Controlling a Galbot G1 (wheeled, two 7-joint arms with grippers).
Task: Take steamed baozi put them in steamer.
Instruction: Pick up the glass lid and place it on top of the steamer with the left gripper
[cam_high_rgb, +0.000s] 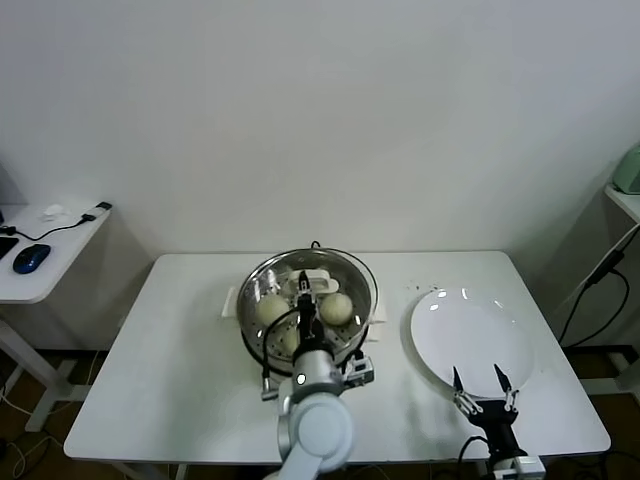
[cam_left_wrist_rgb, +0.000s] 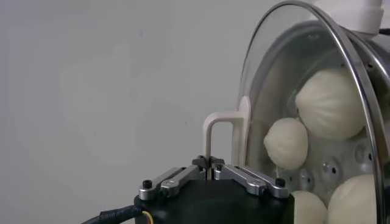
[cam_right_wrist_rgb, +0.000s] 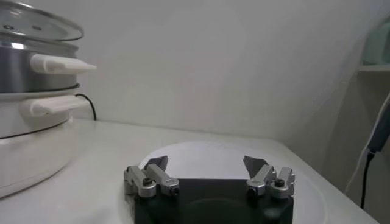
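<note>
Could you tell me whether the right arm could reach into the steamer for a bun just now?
Probably not: the glass lid covers the steamer, held by the shut left gripper. The open right gripper hovers over the plate.

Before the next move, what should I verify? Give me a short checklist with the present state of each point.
1. Four cream-white round baozi inside the shiny steel steamer: ok.
2. White round plate emptied: ok.
3. Left pincer shut on the white handle of the round glass lid: ok.
4. Lid seated flat on the steamer rim: cannot tell.
5. Right pincer open, holding nothing, above the plate's near edge: ok.
</note>
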